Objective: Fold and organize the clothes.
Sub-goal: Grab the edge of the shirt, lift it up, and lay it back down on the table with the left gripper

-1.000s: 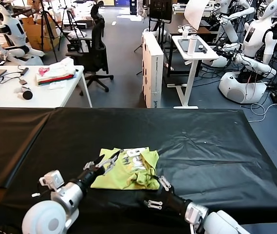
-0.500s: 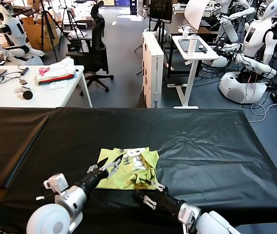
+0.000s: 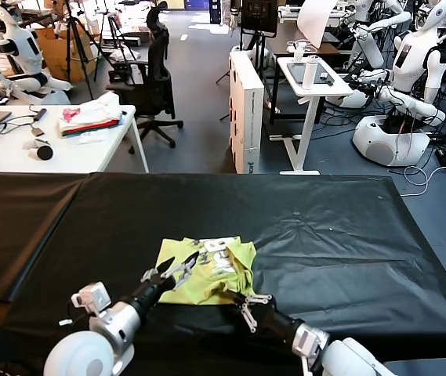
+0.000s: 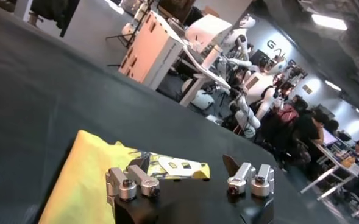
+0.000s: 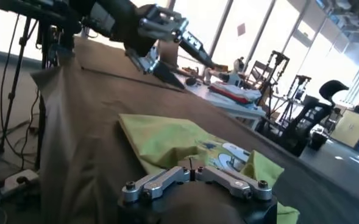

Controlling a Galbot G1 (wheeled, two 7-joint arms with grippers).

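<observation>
The lime-yellow T-shirt [image 3: 211, 274] lies folded into a small packet on the black table [image 3: 324, 235], with a white and blue print on its top. My left gripper [image 3: 177, 270] hovers open over the shirt's left part, jaws wide apart. In the left wrist view, the shirt [image 4: 88, 176] lies below the left gripper [image 4: 185, 176]. My right gripper [image 3: 248, 301] is shut at the shirt's near right corner. In the right wrist view, the right gripper's [image 5: 192, 165] tips are closed on the shirt's edge, most likely with cloth held between them.
A white desk [image 3: 19, 153] at the back left holds a white, pink and red cloth pile [image 3: 89, 117]. Behind the table stand an office chair [image 3: 154, 78], a white box [image 3: 246, 110] and other robots [image 3: 411, 78]. Bare black tabletop stretches to the shirt's right.
My right gripper has shifted a little left along the shirt's near edge. My left gripper has drawn slightly nearer. The shirt's near right corner has settled.
</observation>
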